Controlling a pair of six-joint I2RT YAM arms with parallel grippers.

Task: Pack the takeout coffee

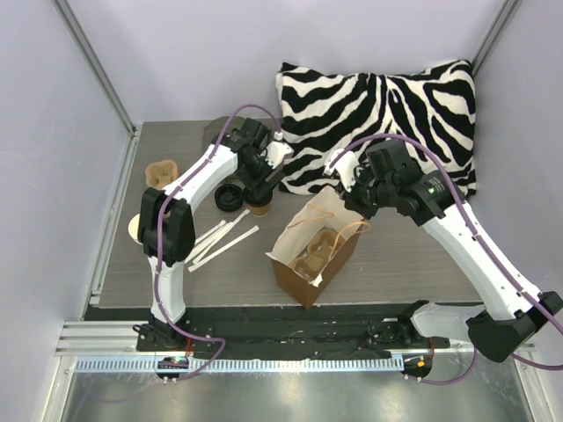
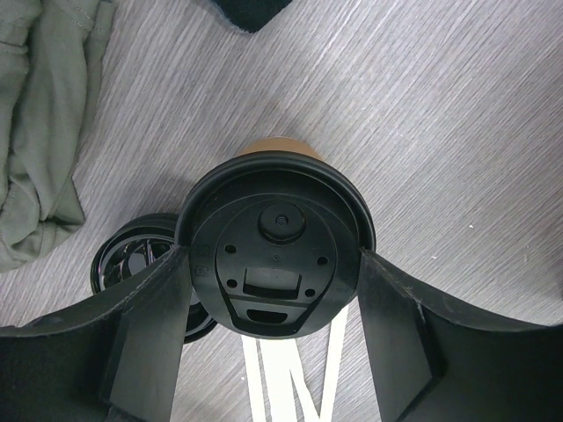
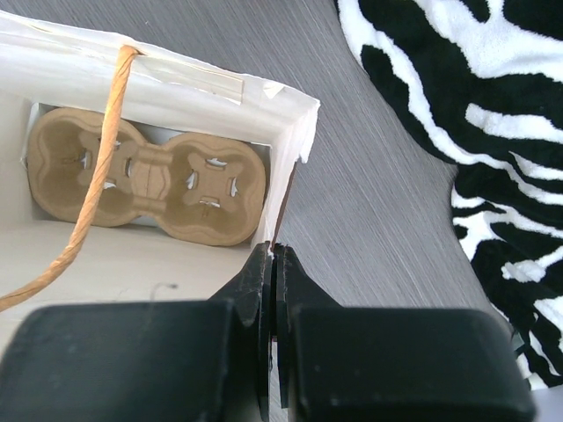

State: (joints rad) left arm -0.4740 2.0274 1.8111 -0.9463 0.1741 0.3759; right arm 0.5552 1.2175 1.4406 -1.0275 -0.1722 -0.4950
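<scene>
A grey wood-grain table (image 1: 413, 255) stands between pale walls, with a zebra-striped pillow (image 1: 378, 114) propped at its far edge. The takeout coffee (image 2: 280, 146) stands upright left of the table's centre, just in front of the pillow's left corner. In the left wrist view only a sliver of its brown wall shows, because a black lid (image 2: 277, 220) sits over its mouth. The left gripper (image 2: 273, 264) points down from above, its fingers (image 2: 145, 343) pressed against opposite sides of the lid's rim, so it is clamped on the lid. Just left of the cup a second lid (image 1: 230, 197), also black, lies flat on the table. A few white strips (image 1: 224, 239) lie nearer the arm bases. Further left, a moulded-pulp cup carrier (image 1: 161, 171) rests near the table's edge, and a crumpled grey-green cloth (image 2: 40, 132) shows in the left wrist view. To the right of the cup and nearer the bases stands an open brown paper bag (image 1: 303, 277) with a white lining and a twine handle (image 3: 97, 176). A two-hole carrier (image 3: 145, 176) lies flat on its bottom. The right gripper (image 3: 274, 264) is pinched tight on the bag's upper wall edge, with only paper between its fingers.
</scene>
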